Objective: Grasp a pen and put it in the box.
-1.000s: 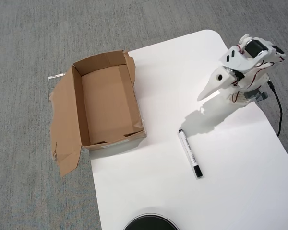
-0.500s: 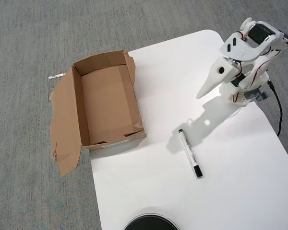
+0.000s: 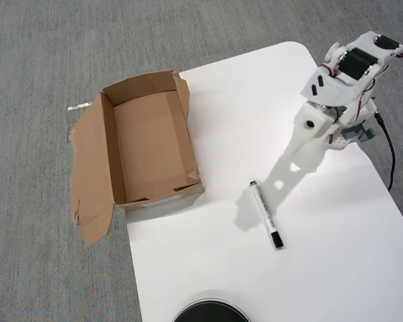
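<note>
Lying flat on the white desk [image 3: 336,268], the pen [image 3: 266,215] is the landmark for this moment: its small black tip points up and slightly left in the overhead view, and its black cap is at the lower end. The arm [image 3: 342,80] stands well apart from the pen, up and to the right of it, with its white lower part reaching down toward the pen. The fingers [image 3: 297,155] hold nothing; how far they are open cannot be told from this view, because they appear as one white shape.

The box [image 3: 148,144] stands to the left of the pen, partly on the desk edge and partly beyond it, open and empty, with ragged flaps spread to its left.

Several things could go wrong. A round, slim pen may roll away if only one finger touches it first. A grip near the cap end may let the pen tilt and slip during the carry. The near wall of the box, on the side facing the pen, could catch the pen if it is carried too low.

Between pen and box the desk is bare. A dark round object [image 3: 210,312] lies below the pen at the picture edge, out of the path.
</note>
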